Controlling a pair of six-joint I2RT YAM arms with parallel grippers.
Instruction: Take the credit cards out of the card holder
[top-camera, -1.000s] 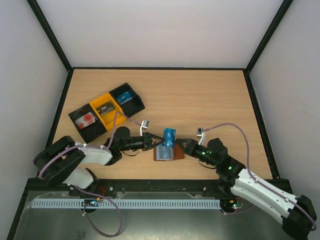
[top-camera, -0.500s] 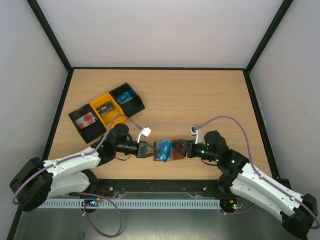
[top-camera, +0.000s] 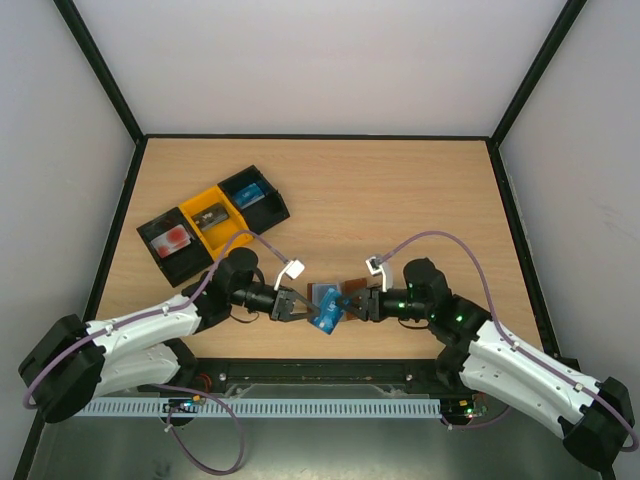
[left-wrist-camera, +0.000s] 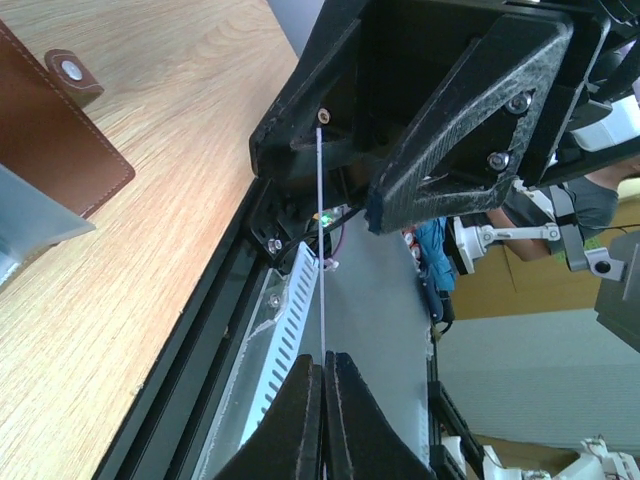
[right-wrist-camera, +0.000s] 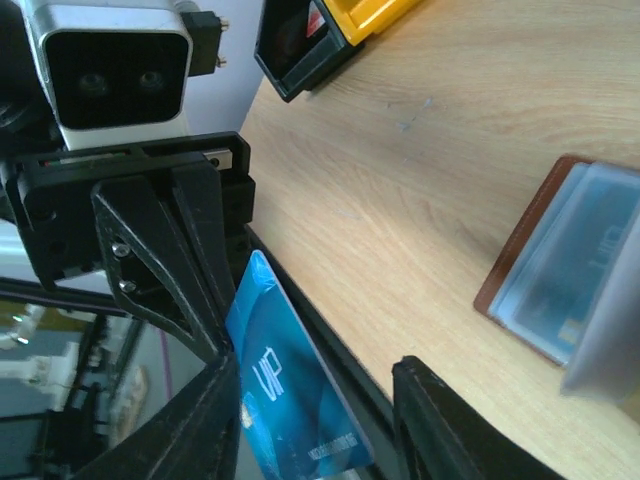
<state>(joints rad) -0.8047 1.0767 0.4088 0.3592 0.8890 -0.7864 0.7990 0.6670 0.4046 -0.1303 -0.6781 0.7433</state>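
My left gripper (top-camera: 288, 304) is shut on the edge of a blue credit card (top-camera: 325, 311), lifted near the table's front edge. In the left wrist view this card (left-wrist-camera: 322, 250) shows edge-on as a thin line running out from the left gripper (left-wrist-camera: 325, 372). My right gripper (top-camera: 355, 304) faces it, open. The blue card (right-wrist-camera: 290, 390) stands between the fingers of the right gripper (right-wrist-camera: 320, 425), against one of them. The brown card holder (top-camera: 351, 290) lies open on the table by both grippers, its pale pockets (right-wrist-camera: 565, 265) and side tab (left-wrist-camera: 70, 72) visible.
A row of black and yellow trays (top-camera: 228, 214) sits at the left of the table, each with a card in it; they also show in the right wrist view (right-wrist-camera: 300, 55). The black frame rail (left-wrist-camera: 200, 340) runs along the table's near edge.
The left arm has carried the blue card toward the near edge. The right gripper has opened and followed to the left, and now straddles the card.
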